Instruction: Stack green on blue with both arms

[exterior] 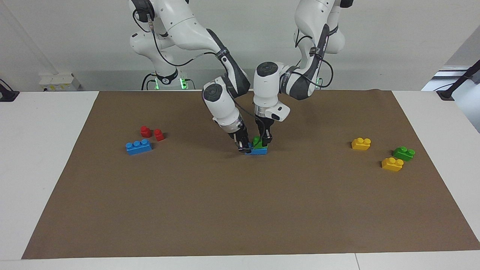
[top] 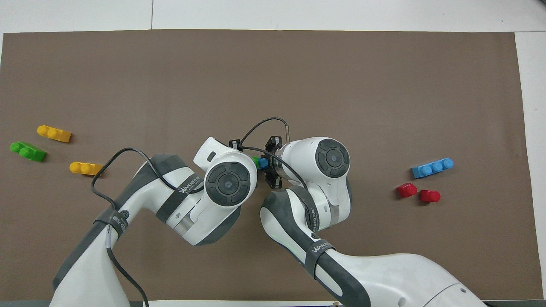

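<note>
The green brick (exterior: 257, 141) sits on top of the blue brick (exterior: 258, 151) at the centre of the brown mat (exterior: 240, 210), and the blue brick rests on the surface. Whether the studs are fully seated cannot be told; the green one covers only part of the longer blue brick, toward its 3 o'clock end in the facing view.

The left end effector (exterior: 263, 142) comes down from 12 o'clock and is closed narrowly on the green brick. The right end effector (exterior: 244, 146) leans in from 10 o'clock and grips the blue brick at its end, holding it down.

The main risk is in letting go. If the left fingers open while the green brick is only half pressed, it may tip or pop off. If either arm lifts before releasing fully, the pair could be dragged or pulled apart. The two wrists are also very close together, so a sideways retreat could knock one against the other.

Spare bricks lie well apart: a second blue brick (exterior: 138, 146) and two red blocks (exterior: 152, 133) toward 9 o'clock in the facing view, and two yellow bricks (exterior: 361, 143) with a second green brick (exterior: 404, 153) toward 3 o'clock.
</note>
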### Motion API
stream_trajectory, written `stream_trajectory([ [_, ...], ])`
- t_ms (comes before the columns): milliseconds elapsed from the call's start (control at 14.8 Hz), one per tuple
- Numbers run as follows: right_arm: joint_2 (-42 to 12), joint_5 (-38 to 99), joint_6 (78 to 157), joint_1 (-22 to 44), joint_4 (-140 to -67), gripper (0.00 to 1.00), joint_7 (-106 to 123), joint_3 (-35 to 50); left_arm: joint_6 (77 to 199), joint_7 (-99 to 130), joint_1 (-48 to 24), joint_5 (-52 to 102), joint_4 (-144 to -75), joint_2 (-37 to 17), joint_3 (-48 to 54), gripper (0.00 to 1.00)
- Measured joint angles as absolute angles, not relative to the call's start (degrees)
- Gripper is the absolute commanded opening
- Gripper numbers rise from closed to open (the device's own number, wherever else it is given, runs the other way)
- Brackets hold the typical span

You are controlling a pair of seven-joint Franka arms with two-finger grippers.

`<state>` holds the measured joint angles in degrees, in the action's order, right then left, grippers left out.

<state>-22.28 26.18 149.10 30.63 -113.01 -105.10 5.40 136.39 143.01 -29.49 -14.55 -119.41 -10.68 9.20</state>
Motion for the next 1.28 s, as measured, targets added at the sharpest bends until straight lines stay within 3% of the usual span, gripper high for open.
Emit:
stream_trajectory([
  [202,-22.3,26.2,149.1,30.6,-113.0,0.0,-105.0,5.4,136.5,143.1,-29.5,-15.0,-119.3,-11.0,9.2,0.0],
  [270,-22.3,26.2,149.1,30.6,-113.0,0.0,-105.0,5.4,136.5,143.1,-29.5,-15.2,-119.3,-11.0,9.2,0.36],
  [337,-22.3,26.2,149.1,30.6,-113.0,0.0,-105.0,5.4,136.5,143.1,-29.5,-15.6,-119.3,-11.0,9.2,0.99],
  [405,-22.3,26.2,149.1,30.6,-113.0,0.4,-105.1,5.4,136.5,143.5,-29.5,-16.1,-119.4,-11.3,9.1,1.0],
  [472,-22.3,26.2,149.1,30.6,-113.0,0.63,-105.2,5.4,136.5,143.8,-29.5,-16.7,-119.5,-11.8,8.7,1.0],
  [540,-22.3,26.2,149.1,30.5,-113.0,0.77,-105.4,5.3,136.4,143.7,-29.4,-16.9,-119.5,-12.5,8.4,1.0],
  [607,-22.4,26.2,149.2,30.5,-113.0,0.83,-105.4,5.2,136.4,143.2,-29.2,-17.0,-119.5,-13.0,8.2,1.0],
  [810,-22.5,26.2,149.2,30.3,-113.0,0.86,-105.4,4.8,136.4,139.7,-27.4,-17.2,-119.2,-12.6,8.1,1.0],
  [1282,-22.1,26.2,145.7,24.8,-111.2,0.88,-102.7,4.6,133.8,134.7,-22.8,-17.2,-119.0,-8.5,8.0,1.0],
])
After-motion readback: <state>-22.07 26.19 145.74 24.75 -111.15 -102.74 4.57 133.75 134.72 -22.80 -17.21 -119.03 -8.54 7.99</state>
